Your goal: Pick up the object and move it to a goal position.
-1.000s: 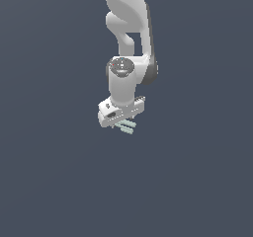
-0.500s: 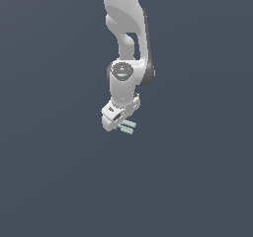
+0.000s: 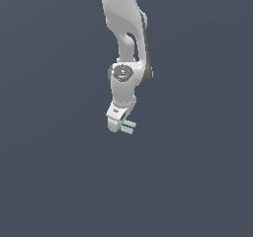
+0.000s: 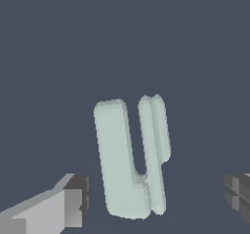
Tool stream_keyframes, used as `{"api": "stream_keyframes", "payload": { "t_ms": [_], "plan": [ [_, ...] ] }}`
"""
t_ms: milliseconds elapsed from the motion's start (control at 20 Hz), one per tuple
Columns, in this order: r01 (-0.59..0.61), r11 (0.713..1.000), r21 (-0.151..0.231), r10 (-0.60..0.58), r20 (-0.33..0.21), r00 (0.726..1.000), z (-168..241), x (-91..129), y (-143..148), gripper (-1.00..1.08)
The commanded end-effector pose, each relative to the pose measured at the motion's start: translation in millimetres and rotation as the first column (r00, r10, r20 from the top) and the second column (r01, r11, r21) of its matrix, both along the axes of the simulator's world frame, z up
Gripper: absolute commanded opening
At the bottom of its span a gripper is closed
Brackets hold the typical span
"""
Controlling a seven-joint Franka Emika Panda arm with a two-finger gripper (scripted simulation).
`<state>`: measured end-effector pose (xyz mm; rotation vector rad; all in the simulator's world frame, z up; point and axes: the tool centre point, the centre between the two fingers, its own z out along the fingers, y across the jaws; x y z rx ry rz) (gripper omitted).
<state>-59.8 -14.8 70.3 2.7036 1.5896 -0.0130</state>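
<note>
— What's going on over there?

— The arm (image 3: 126, 28) is hanging down from above against a plain dark grey floor (image 3: 49, 181), bending at a round joint and angling its wrist down toward the exterior view's left.

— And the gripper?

— The gripper (image 3: 119, 124) is pointing downward with its jaws standing wide apart. In the wrist view one finger (image 4: 53, 206) is showing at one edge and the other (image 4: 238, 194) at the opposite edge, with a broad gap between them. Neither is touching anything.

— So where's the object?

— The object (image 3: 128, 128) is sitting right beside the gripper's tip, on the exterior view's right of it, and looking very small from out here. From the wrist camera it is lying in the gap between the fingers (image 4: 129, 157): a pale mint piece, two long prongs joined at one end, one prong wider than the other. It is clear of both fingers. Whether it is resting on the floor, I can't tell.
</note>
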Motion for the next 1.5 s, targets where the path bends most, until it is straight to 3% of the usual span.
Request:
{"api": "stream_keyframes", "payload": {
  "t_ms": [0,400,1450],
  "plan": [
    [-0.051,0.999,0.003,0.051,0.002,0.999,-3.1,-3.2,1.1,1.00],
    [-0.129,0.992,0.009,0.129,0.004,0.992,-8.0,-8.6,3.1,1.00],
    [-0.133,0.991,0.008,0.133,0.004,0.991,-58.5,-9.6,3.3,1.00]
  ]
}}
